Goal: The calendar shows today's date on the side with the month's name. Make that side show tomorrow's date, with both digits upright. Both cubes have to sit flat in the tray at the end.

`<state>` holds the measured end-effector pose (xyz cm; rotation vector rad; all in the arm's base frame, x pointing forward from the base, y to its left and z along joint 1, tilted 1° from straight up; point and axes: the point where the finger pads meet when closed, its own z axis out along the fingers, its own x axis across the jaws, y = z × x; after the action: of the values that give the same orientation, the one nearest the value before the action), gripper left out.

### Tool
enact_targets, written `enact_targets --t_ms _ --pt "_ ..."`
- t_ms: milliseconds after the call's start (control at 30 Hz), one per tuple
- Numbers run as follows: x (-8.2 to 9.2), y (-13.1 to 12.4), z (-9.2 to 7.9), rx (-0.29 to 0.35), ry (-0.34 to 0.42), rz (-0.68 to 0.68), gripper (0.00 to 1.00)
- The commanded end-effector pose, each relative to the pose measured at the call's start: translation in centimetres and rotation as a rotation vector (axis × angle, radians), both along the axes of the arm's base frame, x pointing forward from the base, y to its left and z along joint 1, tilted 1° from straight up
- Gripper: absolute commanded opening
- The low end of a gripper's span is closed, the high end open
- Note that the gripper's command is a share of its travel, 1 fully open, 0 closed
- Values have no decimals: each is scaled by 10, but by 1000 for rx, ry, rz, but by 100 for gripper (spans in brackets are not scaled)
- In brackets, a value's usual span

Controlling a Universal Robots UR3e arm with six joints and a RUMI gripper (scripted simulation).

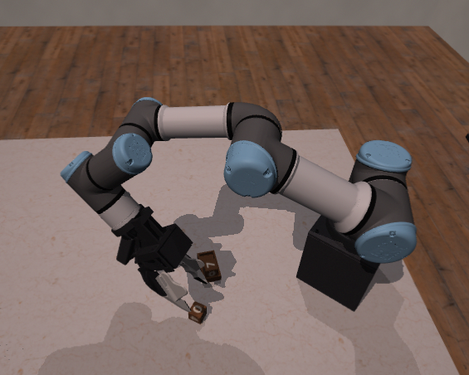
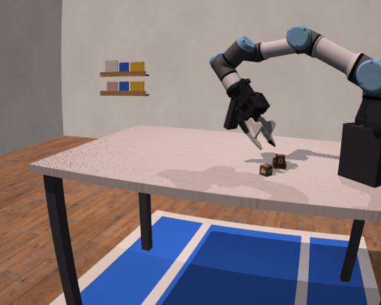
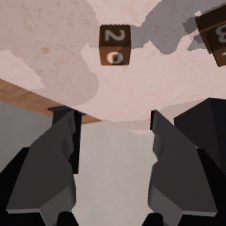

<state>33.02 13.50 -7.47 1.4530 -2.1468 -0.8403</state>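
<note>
My gripper [image 1: 198, 297] [image 2: 268, 147] [image 3: 114, 111] is part open and empty, tilted in the air above the loose cube. This brown wooden cube [image 1: 197, 313] [image 2: 266, 170] [image 3: 115, 45] lies on the table outside the tray. It has a 0 on its upper side in the top view; the wrist view shows a 2 and a 0 on neighbouring faces. The brown calendar tray [image 1: 206, 252] stands behind it with the other cube [image 1: 210, 265] [image 2: 280, 161] at it. That cube shows a 7 and a 0 in the top view. Its exact seating and the month's name cannot be made out.
The pale table [image 1: 46, 257] [image 2: 105, 162] carries the arm's black base block [image 1: 337, 270] [image 2: 359, 155] to the right of the tray. The calendar is cut off at the wrist view's right edge. Wall shelves [image 2: 123, 74] hang far behind the table.
</note>
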Motion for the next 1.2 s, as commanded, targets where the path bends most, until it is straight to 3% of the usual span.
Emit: enact_targets --t_ms 0,1167 --pt "3 -1 -1 -15 -38 1 40" --pt "1 0 0 -74 -186 0 40"
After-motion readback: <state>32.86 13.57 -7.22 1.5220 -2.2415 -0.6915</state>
